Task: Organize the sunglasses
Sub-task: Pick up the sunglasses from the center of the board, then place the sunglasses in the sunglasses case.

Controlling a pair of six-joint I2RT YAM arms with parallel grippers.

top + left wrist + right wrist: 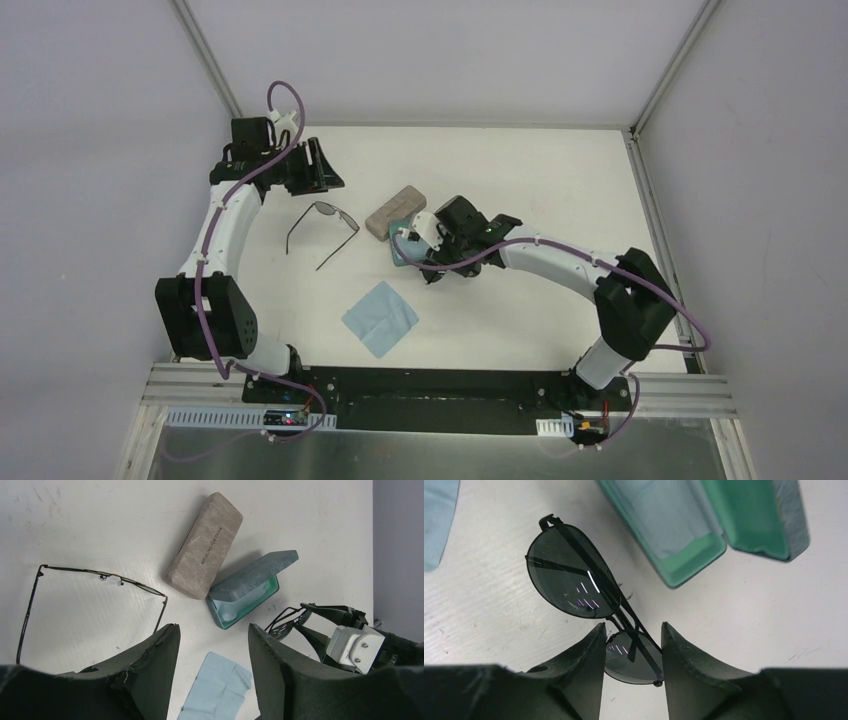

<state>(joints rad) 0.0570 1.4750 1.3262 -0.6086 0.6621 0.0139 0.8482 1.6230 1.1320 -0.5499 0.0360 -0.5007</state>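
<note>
One pair of sunglasses [571,577], folded, with dark lenses and a thin black frame, is held above the white table beside the open blue case [704,525]. My right gripper [630,627] is shut on its nearer lens, a finger touching each side. The same pair shows in the left wrist view as dark lenses [287,622]. A second pair of sunglasses [322,222], its arms unfolded, lies left of the shut beige case [395,211]. My left gripper [325,170] hovers open at the back left, its fingers [150,655] holding nothing.
A light blue cloth [380,317] lies flat near the front middle of the table [560,180]. Another light blue cloth sits inside the open case's teal tray [240,607]. Metal frame posts stand at the back corners.
</note>
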